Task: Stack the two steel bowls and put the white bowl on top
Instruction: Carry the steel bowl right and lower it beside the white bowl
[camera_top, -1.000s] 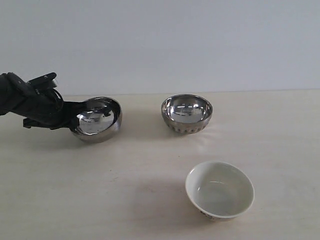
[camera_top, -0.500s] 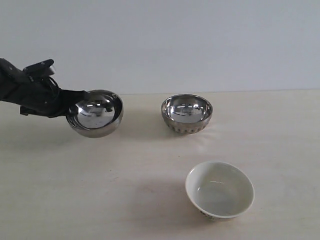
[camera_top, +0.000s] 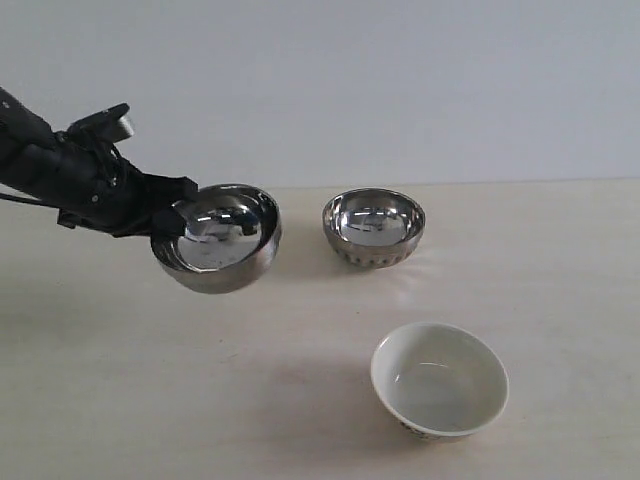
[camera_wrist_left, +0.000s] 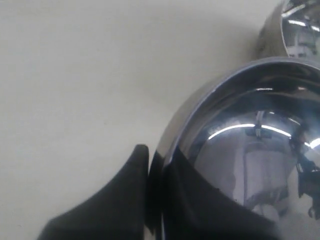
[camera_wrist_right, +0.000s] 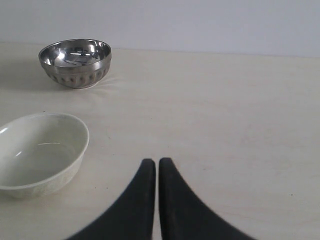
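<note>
Item one: smooth-sided steel bowl (camera_top: 220, 250), mirror-bright, empty, tipped slightly; clamped at its left rim by my left pincer (camera_top: 180, 222), one finger outside the wall and one inside. It hangs clear of the table (camera_top: 560, 260) at the far left, near item two but apart from it. Item two: ribbed steel bowl (camera_top: 373, 228), equally shiny, ribbing on the lower outside, upright on the table at far centre, empty. Item three: white bowl (camera_top: 440, 380), glossy ceramic, empty, a dark speckled pattern low on its outer wall, upright at near right, well apart from both steel bowls. My right pincer (camera_wrist_right: 156, 167): fingers pressed together on nothing, low over bare table, unseen in the exterior view. Progress: nothing stacked yet. I judge the first step is in hand, the smooth bowl bound for the ribbed one. Outstanding: nest it there, let go, then fetch the white bowl and seat it on top.
</note>
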